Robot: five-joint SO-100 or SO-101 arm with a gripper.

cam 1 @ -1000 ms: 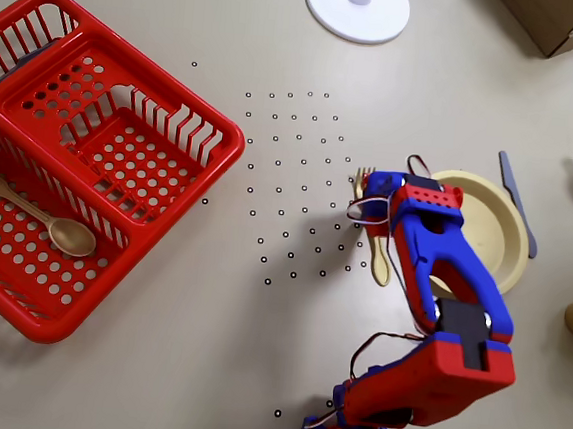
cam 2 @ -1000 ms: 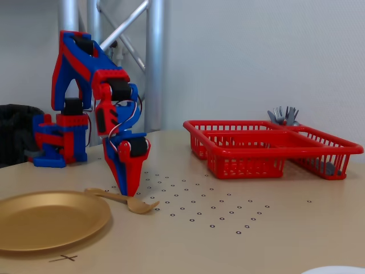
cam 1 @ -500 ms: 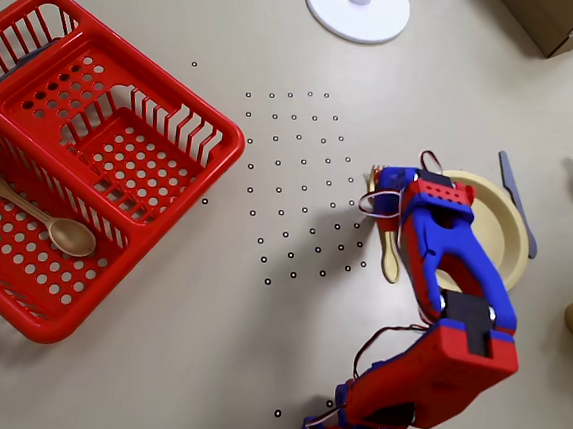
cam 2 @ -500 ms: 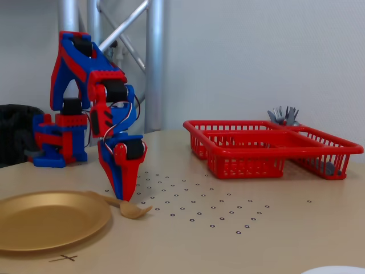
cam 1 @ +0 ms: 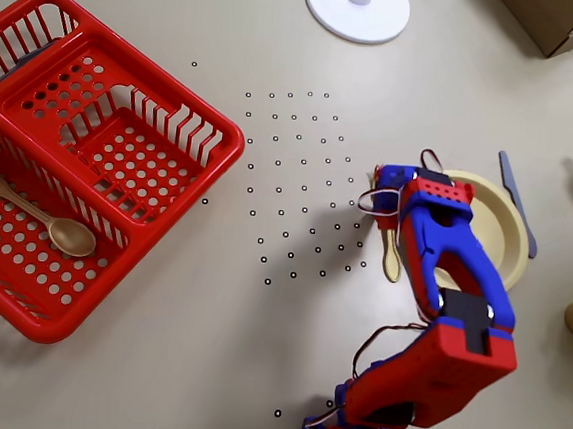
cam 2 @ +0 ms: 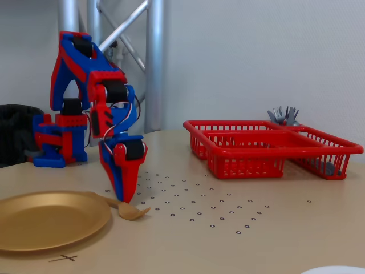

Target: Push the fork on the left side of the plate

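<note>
On the beige table, closed gripper [cam 2: 122, 197] presses its tip onto the fork [cam 1: 392, 252], which lies directly beneath it just beside the plate [cam 1: 496, 228] rim; steady, low sideways pressure seems best.

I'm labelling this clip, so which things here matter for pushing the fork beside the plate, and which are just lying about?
In the job: fork, plate, pincer.
Lying about: red basket, tan spoon, grey-blue knife, white lid, cardboard box.
</note>
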